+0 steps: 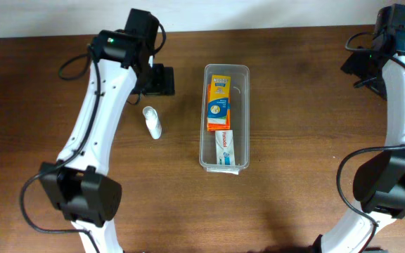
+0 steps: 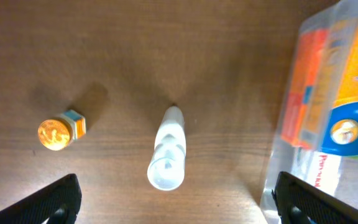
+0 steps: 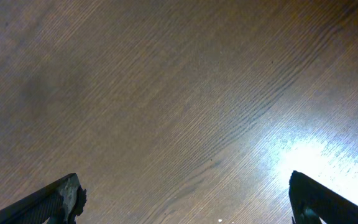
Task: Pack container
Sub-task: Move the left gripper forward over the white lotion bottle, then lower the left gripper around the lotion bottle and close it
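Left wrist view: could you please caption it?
Open left gripper over a white bottle standing between a small orange item and the container.

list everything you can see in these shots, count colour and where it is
container: 1, clear plastic, middle of the table
cardboard boxes: 2, one orange, one yellow and blue, inside the container, far end
toothpaste box: 1, white with red and blue, inside the container, near end
small bottle: 1, white, standing on the table left of the container, apart from it
small jar: 1, orange with gold lid, on the table near the bottle, not touching it, seen only in the left wrist view
table: 1, dark brown wood, under everything
arms: 2, white with black joints, one at each side
left pincer: 1, black, open, above the bottle
right pincer: 1, black, open, over bare table
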### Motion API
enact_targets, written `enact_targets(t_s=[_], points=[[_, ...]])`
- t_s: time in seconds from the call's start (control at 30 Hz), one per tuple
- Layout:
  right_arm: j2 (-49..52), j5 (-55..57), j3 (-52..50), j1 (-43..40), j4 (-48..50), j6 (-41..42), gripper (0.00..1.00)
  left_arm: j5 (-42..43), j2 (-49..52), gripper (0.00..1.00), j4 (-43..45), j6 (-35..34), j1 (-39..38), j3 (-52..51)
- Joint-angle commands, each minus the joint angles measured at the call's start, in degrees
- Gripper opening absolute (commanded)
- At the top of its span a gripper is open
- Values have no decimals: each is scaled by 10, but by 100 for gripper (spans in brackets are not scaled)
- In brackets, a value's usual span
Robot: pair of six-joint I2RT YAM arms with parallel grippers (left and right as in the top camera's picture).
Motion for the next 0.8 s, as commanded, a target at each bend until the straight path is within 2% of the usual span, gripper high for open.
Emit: enact_targets(t_s=[0.0,0.2,0.37,0.57,0.77], points=[[5,9,-1,-4,0,-3,98,0,43,99,-5,-19,2,9],[5,9,-1,-4,0,-3,98,2,63,99,-28,-16,4,9],[5,9,-1,-4,0,-3,98,2,64,99,-56,17,4,8],[5,9,-1,-4,0,-3,98,26,67,100,-42,54,5,-7],[5,9,-1,-4,0,-3,98,54,67,99,-12,53,24,-50]])
